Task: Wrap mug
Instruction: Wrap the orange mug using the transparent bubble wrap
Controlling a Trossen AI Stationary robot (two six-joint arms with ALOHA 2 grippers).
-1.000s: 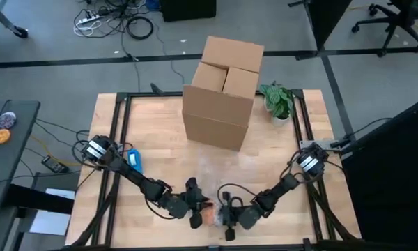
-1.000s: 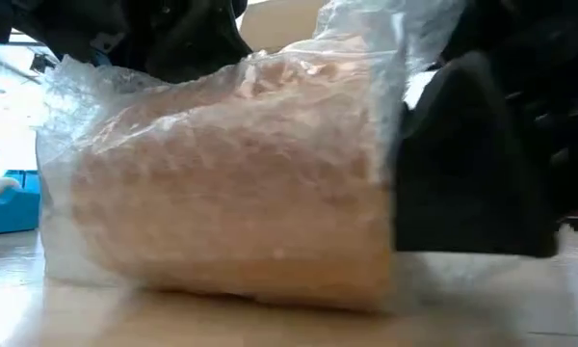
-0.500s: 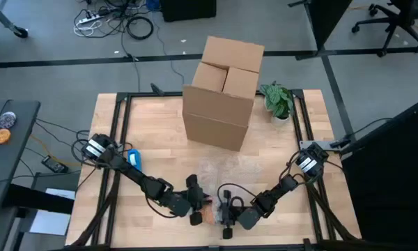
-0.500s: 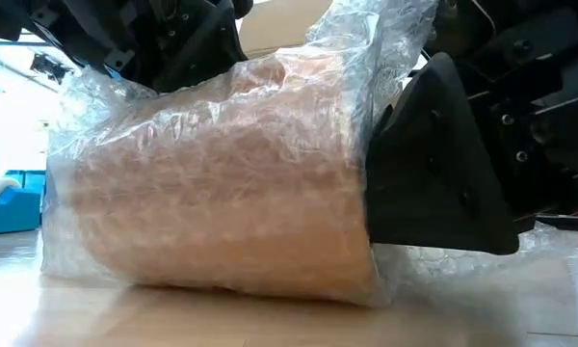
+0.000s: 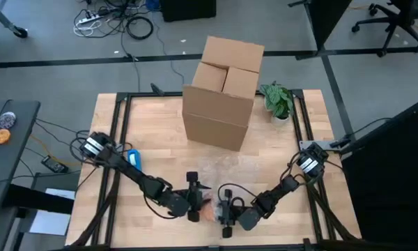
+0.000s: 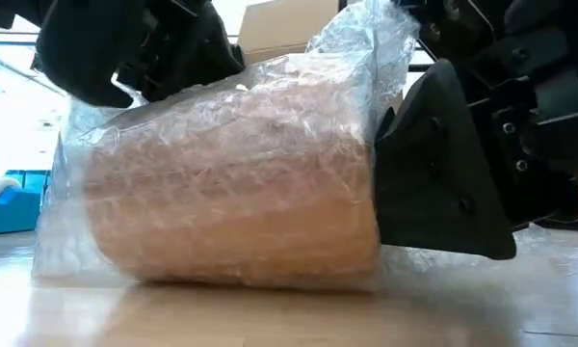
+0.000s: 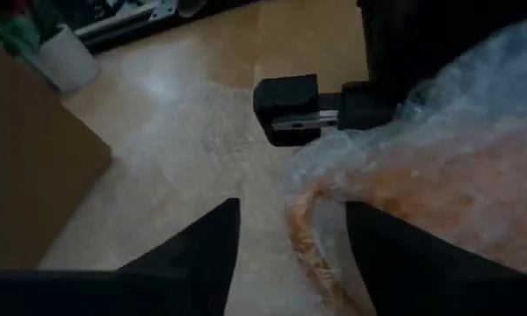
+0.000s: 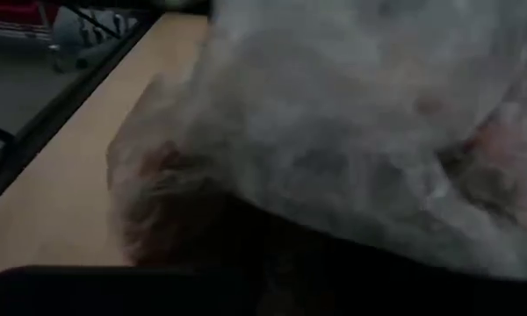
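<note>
Down at the near edge of the bench (image 5: 146,125), roughly midway along it, the mug (image 6: 241,207) lies on its side, orange-brown and swaddled in clear bubble wrap (image 6: 352,53) that bunches up loosely above it and trails onto the wood. Both arms are bent low over it from either side. The left gripper (image 5: 192,197) sits just beside the bundle on its left, and its wrist camera shows its two dark fingers (image 7: 198,254) spread apart, with part of the wrapped mug showing between them and the rest lying just past one finger rather than pinched. The right gripper (image 5: 226,212) is pushed up against the bundle's other side; from table height its dark wedge-shaped body presses on the mug's wrapped end, with wrap billowing over it. Its own camera is smothered by cloudy plastic, so I cannot tell whether its fingers are spread or pinched together. Toward the far edge of the bench, near the middle, stands a tall cardboard box (image 5: 219,94) with its outer flaps open. Just to its right, by the far right corner, is a small potted plant (image 5: 277,101) in a white pot. A small blue object (image 5: 134,160) lies near the left edge, close beside the left arm.
</note>
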